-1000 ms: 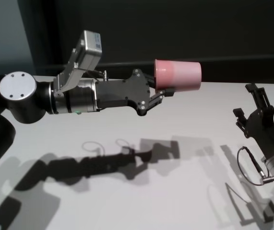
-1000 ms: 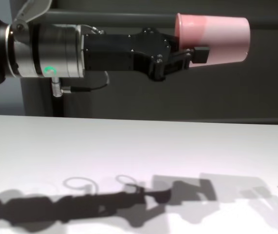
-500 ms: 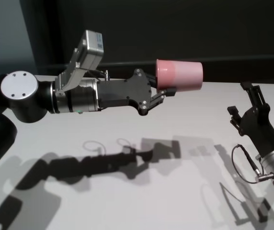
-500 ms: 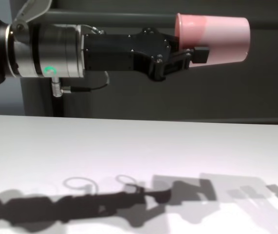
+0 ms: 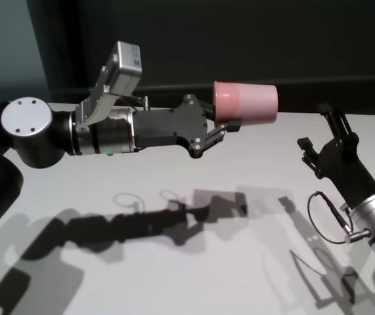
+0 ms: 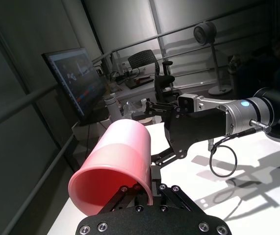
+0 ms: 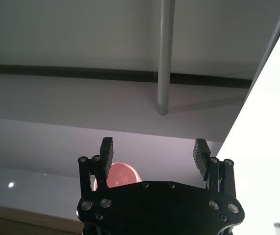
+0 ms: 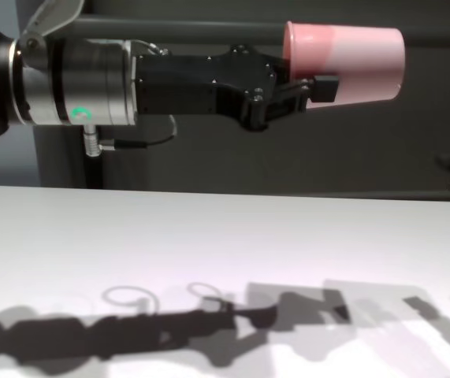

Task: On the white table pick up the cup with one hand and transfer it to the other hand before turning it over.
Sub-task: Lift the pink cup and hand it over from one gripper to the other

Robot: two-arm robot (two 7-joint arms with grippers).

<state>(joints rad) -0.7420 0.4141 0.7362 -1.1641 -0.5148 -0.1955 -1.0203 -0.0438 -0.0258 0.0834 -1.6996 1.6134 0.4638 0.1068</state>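
The left gripper's fingers (image 5: 230,125) are clenched on the rim of the pink cup (image 5: 246,103), one inside the mouth and one outside, holding it on its side high above the white tabletop (image 5: 174,262). At about four o'clock from the cup, well apart, the right gripper (image 5: 322,141) stands with its fingers released wide, pointing up toward it. The thin rim grip looks risky: a nudge from the incoming fingers could twist the smooth, tapered tumbler loose. It is plain, handleless, its closed base facing the right gripper.
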